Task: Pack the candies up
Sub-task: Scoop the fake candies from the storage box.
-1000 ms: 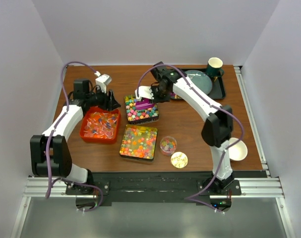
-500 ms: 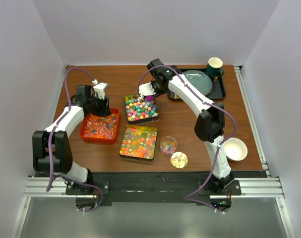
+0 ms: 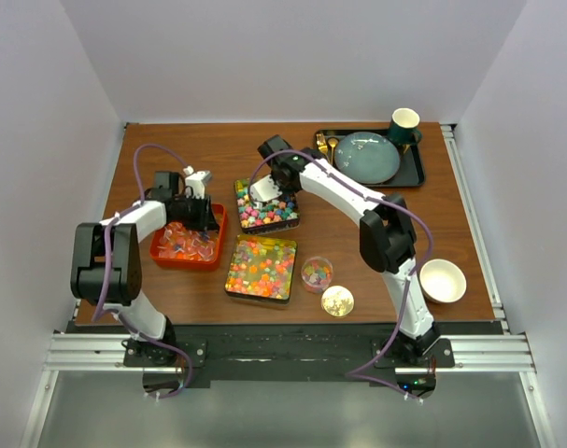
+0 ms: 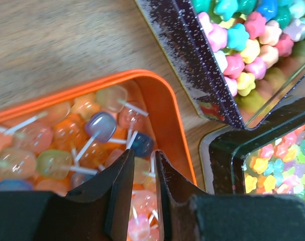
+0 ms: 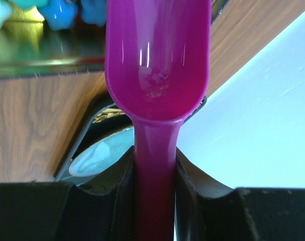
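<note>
The candies fill two black tins: pastel stars (image 3: 266, 205) (image 4: 242, 45) at the back and glossy ones (image 3: 262, 267) (image 4: 280, 160) in front. A small clear cup (image 3: 316, 273) also holds a few candies, with a gold lid (image 3: 337, 301) beside it. My right gripper (image 3: 264, 187) (image 5: 155, 160) hovers at the far edge of the star tin, shut on the handle of an empty magenta scoop (image 5: 157, 60). My left gripper (image 3: 201, 213) (image 4: 144, 163) is low in the orange tray (image 3: 162, 252) (image 4: 165, 105) of lollipops (image 4: 99, 128). Its jaws stand a narrow gap apart, with sticks and sweets showing between them.
A dark tray at the back right carries a teal plate (image 3: 369, 156) (image 5: 97, 153), a green cup (image 3: 404, 123) and gold cutlery (image 3: 325, 145). A white bowl (image 3: 443, 280) sits near the right arm's base. The star tin's wall (image 4: 192, 65) stands close to the right of my left fingers.
My left gripper dropped into the right end of the orange tray and its jaws narrowed. My right arm turned the scoop at the star tin's far edge.
</note>
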### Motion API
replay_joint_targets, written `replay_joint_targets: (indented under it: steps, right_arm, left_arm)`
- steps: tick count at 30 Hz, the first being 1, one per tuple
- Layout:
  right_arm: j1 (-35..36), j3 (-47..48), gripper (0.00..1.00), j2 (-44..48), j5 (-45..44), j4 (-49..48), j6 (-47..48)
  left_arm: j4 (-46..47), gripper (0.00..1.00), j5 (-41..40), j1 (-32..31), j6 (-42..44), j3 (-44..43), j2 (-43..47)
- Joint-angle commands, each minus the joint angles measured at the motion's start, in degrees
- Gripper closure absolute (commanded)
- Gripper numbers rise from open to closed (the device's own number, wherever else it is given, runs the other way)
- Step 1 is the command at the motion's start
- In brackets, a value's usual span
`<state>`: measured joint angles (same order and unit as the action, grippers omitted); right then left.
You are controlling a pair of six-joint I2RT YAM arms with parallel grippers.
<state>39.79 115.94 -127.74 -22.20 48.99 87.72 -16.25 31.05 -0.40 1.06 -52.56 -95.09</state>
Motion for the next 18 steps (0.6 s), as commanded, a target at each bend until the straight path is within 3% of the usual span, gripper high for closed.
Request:
replay_joint_targets:
  steps: [1,18]
  right_arm:
    - [1.5,-4.8,1.0,4.8,-1.5,0.3,1.4]
    - [3.3,-6.7,1.0,5.3,2.5,6.4,-1.0]
  left_arm:
    - [4.7,0.72,5.8,-0.1,-2.4,0.7,-1.7]
    - [15.5,0.74,13.5,-1.7,-8.8,1.4,-5.6]
